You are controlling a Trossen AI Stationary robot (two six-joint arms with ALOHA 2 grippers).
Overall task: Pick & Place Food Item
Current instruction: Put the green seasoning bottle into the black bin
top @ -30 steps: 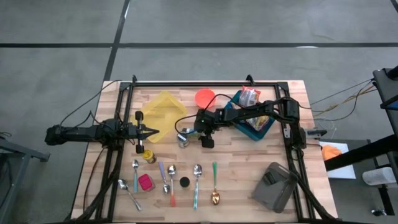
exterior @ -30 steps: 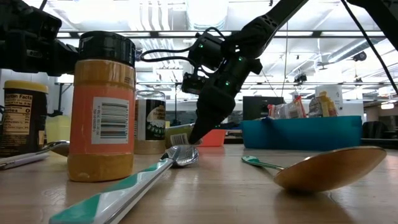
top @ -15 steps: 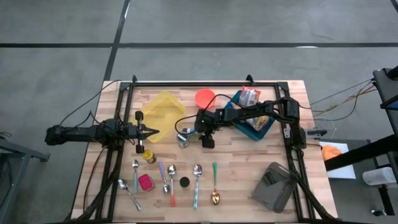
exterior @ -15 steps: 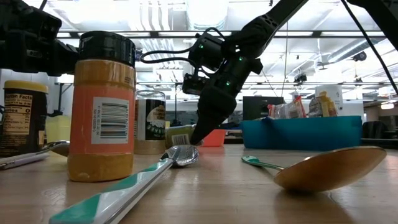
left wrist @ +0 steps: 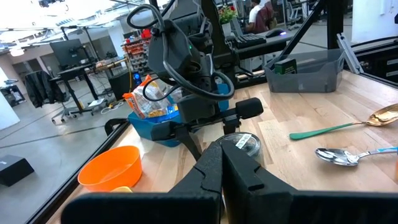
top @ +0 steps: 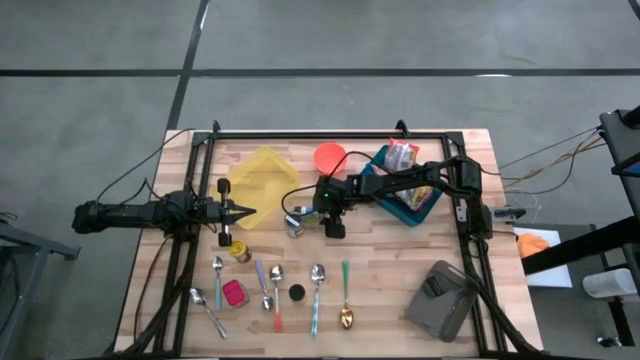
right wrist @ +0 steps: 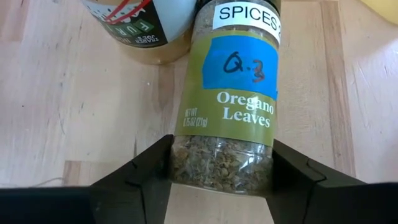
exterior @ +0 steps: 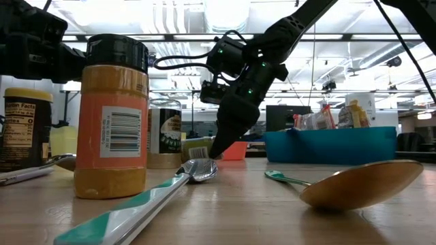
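An oregano jar point(right wrist: 239, 99) with a green label lies on its side on the wooden table near its middle point(top: 293, 223). My right gripper point(right wrist: 219, 171) reaches down to it from the table's right, its fingers on either side of the jar's near end. In the low view the gripper point(exterior: 216, 151) slants down to the table beside the jar point(exterior: 196, 150). A second jar point(right wrist: 140, 28) with a white label stands just beyond. My left gripper point(top: 247, 212) is shut and level at the table's left, touching nothing. My right gripper pinches the oregano jar's clear glass end point(right wrist: 221, 165), below the label, between its two fingers. The fingers point(right wrist: 146, 168) come slanting down from the table's right and point along the jar. The jar lies on the table.
A blue bin point(top: 424, 205) with food packets stands far right, an orange bowl point(top: 329, 156) and a yellow sheet point(top: 262, 175) stand at the back. Several spoons point(top: 317, 282), a yellow spice bottle point(top: 240, 250) and a grey bin point(top: 440, 298) lie nearer the front.
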